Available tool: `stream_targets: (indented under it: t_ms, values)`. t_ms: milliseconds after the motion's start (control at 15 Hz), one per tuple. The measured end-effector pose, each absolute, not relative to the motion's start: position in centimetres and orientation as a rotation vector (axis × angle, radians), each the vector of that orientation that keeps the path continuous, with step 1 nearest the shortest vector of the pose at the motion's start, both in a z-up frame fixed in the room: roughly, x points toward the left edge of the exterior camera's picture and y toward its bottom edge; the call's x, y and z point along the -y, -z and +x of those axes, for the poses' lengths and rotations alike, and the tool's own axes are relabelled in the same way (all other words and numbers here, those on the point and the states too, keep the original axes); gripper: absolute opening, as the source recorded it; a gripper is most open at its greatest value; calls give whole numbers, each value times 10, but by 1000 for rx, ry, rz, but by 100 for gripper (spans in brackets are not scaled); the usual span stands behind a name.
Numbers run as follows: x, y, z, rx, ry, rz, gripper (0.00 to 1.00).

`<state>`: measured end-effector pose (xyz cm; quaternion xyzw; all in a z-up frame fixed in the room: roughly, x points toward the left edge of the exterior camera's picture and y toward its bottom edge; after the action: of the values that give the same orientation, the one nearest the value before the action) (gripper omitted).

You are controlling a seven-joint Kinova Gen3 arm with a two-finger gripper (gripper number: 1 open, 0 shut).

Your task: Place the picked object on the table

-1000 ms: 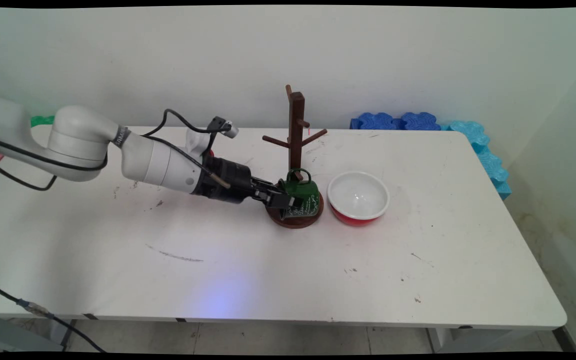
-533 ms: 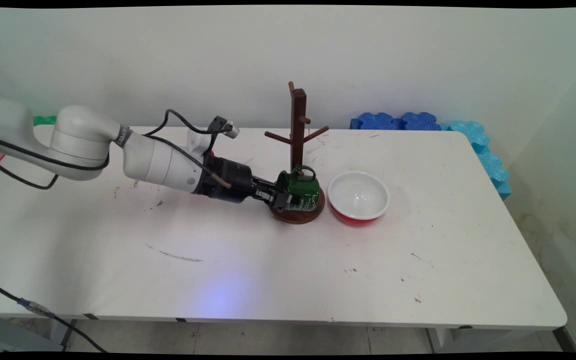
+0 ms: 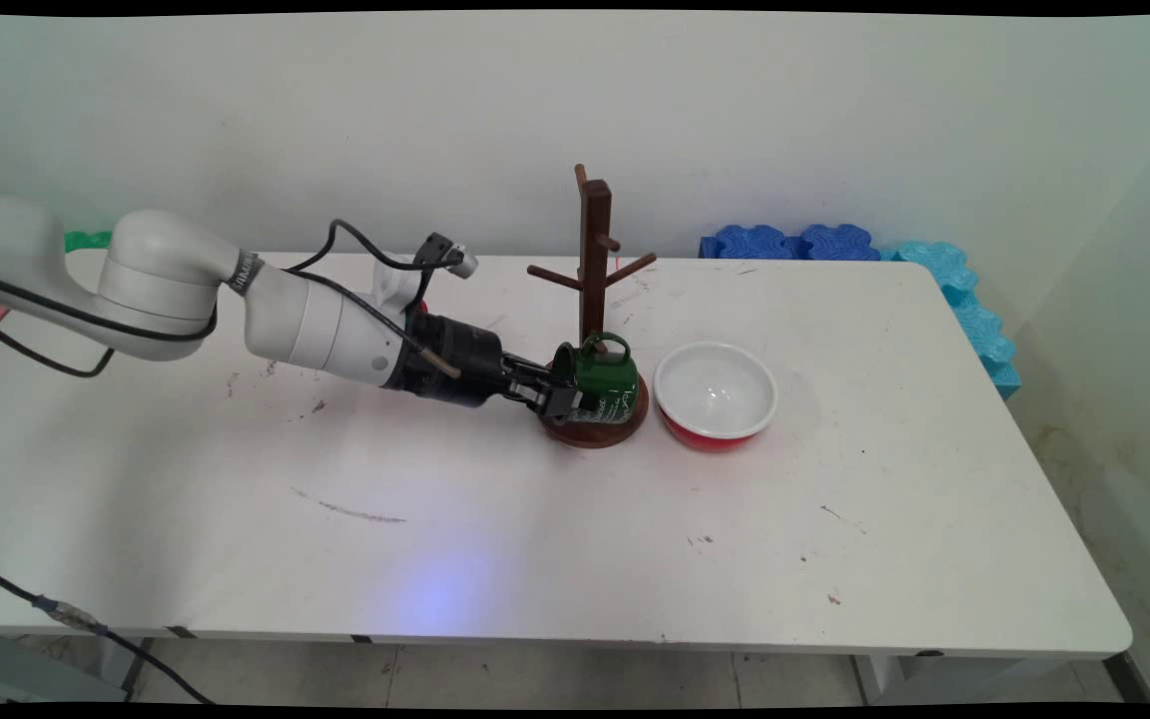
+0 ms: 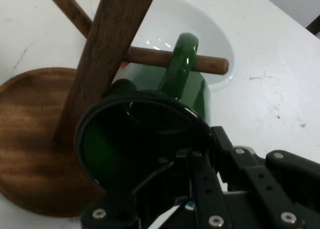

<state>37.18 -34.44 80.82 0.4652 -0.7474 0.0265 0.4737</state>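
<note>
Fingers (image 3: pixel 563 396) grip green mug (image 3: pixel 603 374); handle over rack peg (image 4: pixel 200 62).

- You see a glossy, smooth green enamel-looking mug (image 4: pixel 150 134).
- Your dark brown wooden peg stand (image 3: pixel 594 300) shows visible grain, satin finish.
- The red-and-white round bowl (image 3: pixel 715 393) looks glossy.
- The white table (image 3: pixel 535 539) is matt, scuffed.

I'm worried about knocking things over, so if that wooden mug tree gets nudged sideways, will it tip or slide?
The mug tree probably slides before tipping: its round base is broad and flat. Still, the post is tall, and the green mug, handle over a low peg, could drag it if pulled by the pincer.
</note>
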Motion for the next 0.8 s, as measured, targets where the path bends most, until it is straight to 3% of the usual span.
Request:
stream_targets:
  t_ms: [800]
  values:
    - [342, -817, 368, 1831, -68, 1104, 0]
